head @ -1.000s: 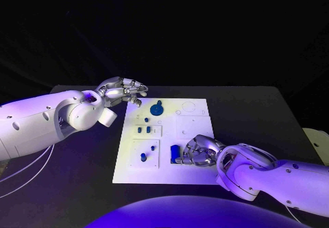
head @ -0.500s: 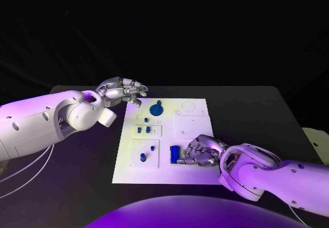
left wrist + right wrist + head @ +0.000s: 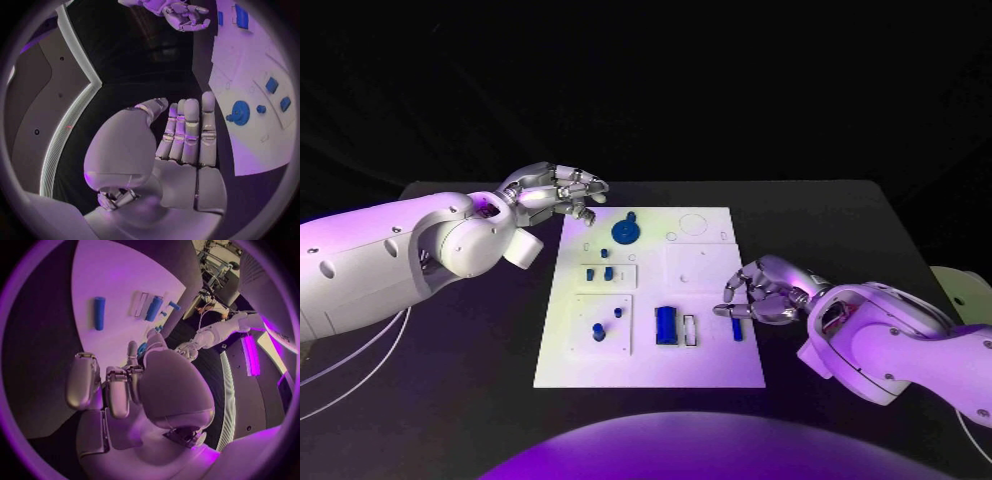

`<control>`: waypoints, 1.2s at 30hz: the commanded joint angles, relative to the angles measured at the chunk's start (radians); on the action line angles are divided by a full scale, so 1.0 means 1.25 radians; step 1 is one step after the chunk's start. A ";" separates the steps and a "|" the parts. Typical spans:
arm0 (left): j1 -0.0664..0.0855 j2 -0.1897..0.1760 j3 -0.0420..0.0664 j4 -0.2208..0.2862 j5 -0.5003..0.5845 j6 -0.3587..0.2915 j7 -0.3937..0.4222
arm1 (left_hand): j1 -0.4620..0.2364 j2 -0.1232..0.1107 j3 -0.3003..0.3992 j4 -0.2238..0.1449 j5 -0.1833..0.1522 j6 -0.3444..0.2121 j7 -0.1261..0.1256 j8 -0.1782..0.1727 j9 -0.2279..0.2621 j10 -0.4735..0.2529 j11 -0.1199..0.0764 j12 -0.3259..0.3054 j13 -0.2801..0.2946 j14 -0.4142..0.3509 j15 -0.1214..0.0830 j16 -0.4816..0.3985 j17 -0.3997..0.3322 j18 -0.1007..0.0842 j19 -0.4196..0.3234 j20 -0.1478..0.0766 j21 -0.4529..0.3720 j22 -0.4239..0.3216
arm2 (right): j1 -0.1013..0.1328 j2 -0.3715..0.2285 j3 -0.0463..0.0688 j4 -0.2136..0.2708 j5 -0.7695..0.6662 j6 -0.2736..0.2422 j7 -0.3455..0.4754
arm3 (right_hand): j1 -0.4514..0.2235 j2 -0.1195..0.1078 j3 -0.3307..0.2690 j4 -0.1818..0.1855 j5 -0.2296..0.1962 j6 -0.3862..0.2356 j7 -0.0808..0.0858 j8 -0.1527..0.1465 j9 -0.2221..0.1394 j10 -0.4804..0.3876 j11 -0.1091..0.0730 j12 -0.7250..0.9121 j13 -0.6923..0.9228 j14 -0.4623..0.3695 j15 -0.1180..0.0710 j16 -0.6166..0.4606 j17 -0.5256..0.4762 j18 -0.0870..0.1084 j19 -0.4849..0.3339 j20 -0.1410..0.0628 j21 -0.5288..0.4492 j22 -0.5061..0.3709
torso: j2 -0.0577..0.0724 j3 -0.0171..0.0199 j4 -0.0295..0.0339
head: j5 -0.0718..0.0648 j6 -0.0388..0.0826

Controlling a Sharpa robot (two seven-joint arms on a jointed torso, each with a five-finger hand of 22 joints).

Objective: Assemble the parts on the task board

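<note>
The white task board (image 3: 711, 360) lies mid-table. A blue gear (image 3: 627, 232) sits at its far end, with three small blue pieces (image 3: 599, 272) and two pegs (image 3: 600, 331) nearer. A blue block (image 3: 666, 325) stands in a slot beside an empty slot (image 3: 689, 329). A blue cylinder (image 3: 737, 329) lies loose on the board; it lies flat in the right wrist view (image 3: 99, 313). My right hand (image 3: 764, 295) hovers just beyond it at the board's right edge, fingers half bent, holding nothing. My left hand (image 3: 561, 190) hangs at the far left corner, fingers straight (image 3: 187, 132), holding nothing.
Black table (image 3: 848, 230) surrounds the board on all sides. A pale round object (image 3: 966, 290) sits at the table's right edge. The gear (image 3: 240, 112) and the small pieces (image 3: 272, 84) lie just off the left hand's fingertips.
My right hand has moved right and away from the blue block, toward the board's right edge. The blue cylinder now lies uncovered on the board. The left hand has stayed put.
</note>
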 commanded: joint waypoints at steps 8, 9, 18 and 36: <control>0.000 0.000 0.000 0.008 -0.001 0.003 0.028 | -0.008 -0.001 0.001 0.004 0.003 -0.006 -0.002 0.003 0.001 -0.006 -0.002 0.005 -0.001 -0.004 0.000 -0.003 0.000 0.008 0.005 -0.001 -0.004 -0.001 | -0.015 -0.036 -0.007 -0.013 -0.099 0.008 -0.060 | -0.014 0.004 -0.028 0.000 -0.015 0.015 0.013 -0.037 -0.043 0.012 0.013 -0.021 0.109 0.085 0.012 0.005 0.211 0.004 0.012 0.013 -0.007 0.139 | 0.001 -0.0009 0.0001 | -0.013 0.000; 0.000 0.000 0.001 0.008 -0.001 0.004 0.029 | -0.008 -0.001 0.001 0.004 0.003 -0.006 -0.002 0.003 0.001 -0.006 -0.002 0.005 -0.001 -0.004 0.000 -0.003 0.000 0.008 0.005 -0.001 -0.004 -0.001 | -0.020 -0.036 -0.007 -0.013 -0.105 0.009 -0.065 | -0.014 0.005 -0.029 0.000 -0.015 0.019 0.012 -0.037 -0.045 0.012 0.012 -0.020 0.109 0.085 0.011 0.005 0.211 0.004 0.012 0.014 -0.006 0.139 | 0.000 -0.0006 -0.0002 | -0.012 0.000; 0.000 0.001 0.001 0.011 -0.001 0.035 0.033 | -0.007 -0.002 0.001 0.004 0.003 -0.006 -0.002 0.003 0.002 -0.007 -0.002 0.005 -0.001 -0.004 0.000 -0.003 0.000 0.008 0.005 -0.001 -0.005 -0.001 | -0.043 -0.027 -0.008 -0.022 -0.149 0.012 -0.095 | -0.021 0.008 -0.045 0.001 -0.003 0.054 0.003 -0.030 -0.049 0.011 0.005 -0.024 0.106 0.085 0.006 0.005 0.211 0.003 0.014 0.011 -0.002 0.140 | 0.001 0.0002 0.0022 | -0.010 0.000; 0.000 -0.002 0.001 0.013 -0.002 0.063 0.038 | -0.008 -0.007 -0.002 0.004 0.003 -0.006 -0.001 0.004 0.002 -0.010 -0.001 0.004 -0.002 -0.007 0.001 -0.004 0.000 0.007 0.004 -0.001 -0.007 -0.001 | -0.061 0.028 -0.009 -0.057 -0.158 0.048 -0.116 | -0.029 0.008 -0.051 0.001 -0.006 0.056 0.002 -0.030 -0.049 0.010 0.004 -0.026 0.105 0.085 0.005 0.005 0.211 0.004 0.013 0.010 -0.004 0.140 | 0.001 0.0004 0.0008 | -0.007 0.000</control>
